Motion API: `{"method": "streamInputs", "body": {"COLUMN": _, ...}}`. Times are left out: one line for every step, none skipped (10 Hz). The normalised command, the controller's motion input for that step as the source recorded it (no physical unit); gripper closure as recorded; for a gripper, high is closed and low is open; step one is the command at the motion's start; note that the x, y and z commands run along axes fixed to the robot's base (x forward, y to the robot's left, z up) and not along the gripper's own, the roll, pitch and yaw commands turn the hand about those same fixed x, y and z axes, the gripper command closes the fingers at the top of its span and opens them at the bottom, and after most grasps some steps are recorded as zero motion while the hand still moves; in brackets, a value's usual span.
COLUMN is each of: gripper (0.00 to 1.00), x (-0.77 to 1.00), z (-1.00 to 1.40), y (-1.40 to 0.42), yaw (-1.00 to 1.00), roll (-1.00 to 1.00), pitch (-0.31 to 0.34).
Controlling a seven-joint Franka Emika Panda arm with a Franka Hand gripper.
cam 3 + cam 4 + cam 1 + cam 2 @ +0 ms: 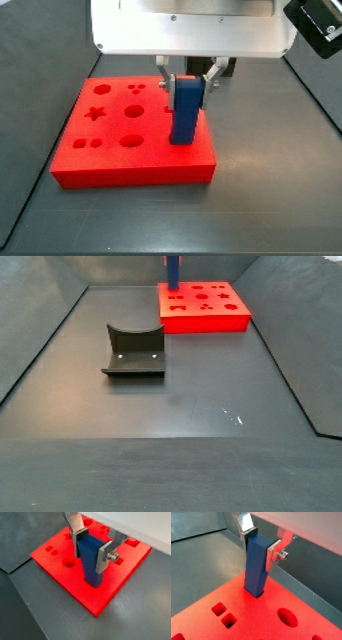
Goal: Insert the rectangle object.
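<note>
The blue rectangle object [88, 562] stands upright on the flat red block [63, 579], its lower end set at a hole near one corner of the block. My gripper [91, 549] is shut on the bar's upper end, one silver finger on each side. Both wrist views show this; in a wrist view the bar [256, 569] rises from the red block [251, 619] into the gripper [260, 544]. In a side view the gripper [187, 80] holds the bar [185, 112] over the block's [134, 150] right front part. How deep the bar sits is hidden.
The red block [203, 306] lies at the far end of the dark floor, with several other shaped holes [131, 112]. A small dark grey U-shaped holder [134, 351] stands nearer, left of centre. Sloping dark walls [40, 346] bound the floor.
</note>
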Motion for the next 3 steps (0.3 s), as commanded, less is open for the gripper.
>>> {"method": "streamInputs", "body": {"gripper": 1.00, "x": -0.03, "z": 0.00, "y": 0.00, "yaw": 0.00, "roll": 0.03, "pitch": 0.000}}
{"method": "streamInputs", "body": {"gripper": 1.00, "x": -0.04, "z": -0.09, "y": 0.02, "yaw": 0.00, "roll": 0.12, "pitch": 0.000}}
{"method": "streamInputs", "body": {"gripper": 1.00, "x": 0.00, "z": 0.00, "y": 0.00, "yaw": 0.00, "roll": 0.11, "pitch": 0.020}}
